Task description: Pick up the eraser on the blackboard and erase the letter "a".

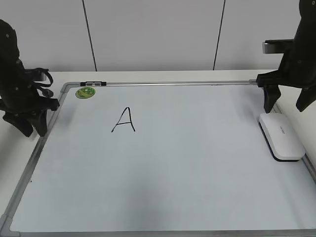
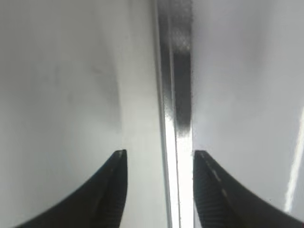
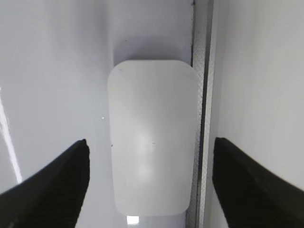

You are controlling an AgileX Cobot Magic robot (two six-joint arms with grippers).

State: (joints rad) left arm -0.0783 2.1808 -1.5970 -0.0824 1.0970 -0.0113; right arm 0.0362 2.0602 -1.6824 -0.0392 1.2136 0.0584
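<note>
Where frame [image 1: 163, 83] meets corner, green magnet [image 1: 85, 93] near capital A [image 1: 124, 120].

- We see a white table [image 1: 148, 75] carrying the blackboard [image 1: 163, 168], which lies flat & covers most of it; bare tabletop shows along the far edge & at both sides.
- Board's grey frame [image 2: 175, 95] runs betw. the left gripper's fingers [image 2: 111, 190] in the left wrist view, w/ table surface to one side & board to the other.
- In the right wrist view the frame's right rail [image 3: 203, 118] sits just inside the right-hand finger [image 3: 251, 185]; bare tabletop lies beyond it.
</note>
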